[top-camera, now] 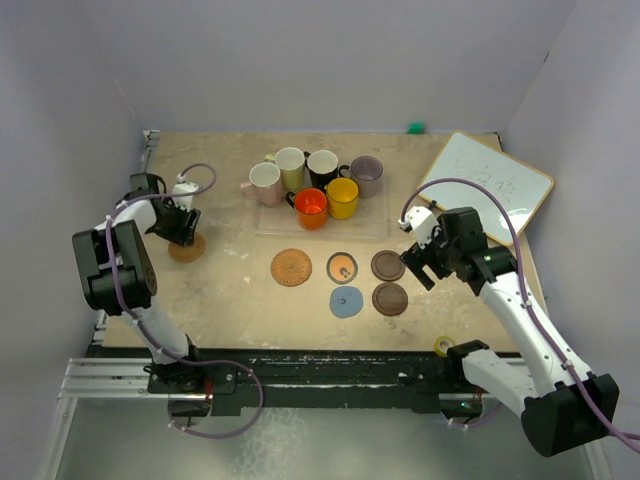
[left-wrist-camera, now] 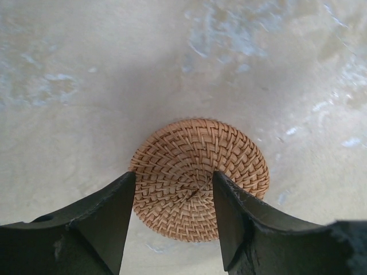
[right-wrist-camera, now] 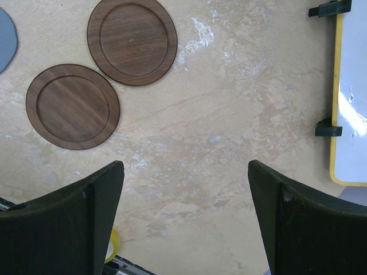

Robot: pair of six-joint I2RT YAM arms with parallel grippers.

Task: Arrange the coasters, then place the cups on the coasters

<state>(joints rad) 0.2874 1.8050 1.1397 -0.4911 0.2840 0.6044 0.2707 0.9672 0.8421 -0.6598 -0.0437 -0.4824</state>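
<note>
Downward, left arm [top-camera: 120,265] over the woven coaster [left-wrist-camera: 198,166], left fingers [left-wrist-camera: 97,229] half apart above it; right arm [top-camera: 520,310] outstretched, right fingers [right-wrist-camera: 74,223] wide.

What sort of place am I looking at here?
Probably a robotics test cell: plain pale walls boxing a scuffed beige tabletop, black-and-white robot arms, left and right, bolted to a metal rail.

six cups [top-camera: 311,205], six coasters [top-camera: 291,267], one whiteboard [top-camera: 485,185], one tape roll [top-camera: 443,346]

Six cups [top-camera: 311,205] are standing near the table's [top-camera: 230,295] far edge; five coasters [top-camera: 342,267] are lying before them, another coaster [left-wrist-camera: 195,154] by the left edge.
</note>
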